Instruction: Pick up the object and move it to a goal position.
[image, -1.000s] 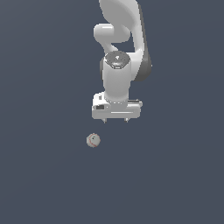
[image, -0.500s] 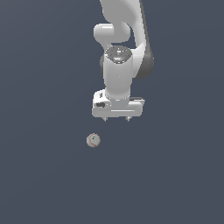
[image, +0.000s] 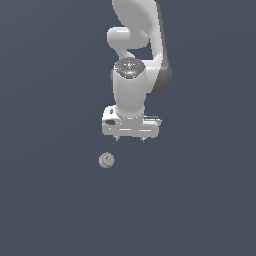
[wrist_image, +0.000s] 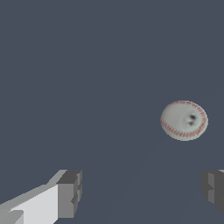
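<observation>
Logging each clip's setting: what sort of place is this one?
Most likely a bare simulated test scene, not a real room: a flat, featureless dark grey floor, a smoothly rendered white arm with its claw open, and a lone baseball-like ball.

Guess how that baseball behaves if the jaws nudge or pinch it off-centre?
The baseball is round and sits free on flat floor, so a nudge would probably roll it. Small beside the open gripper, it likely squirts out unless pinched through its centre.
</observation>
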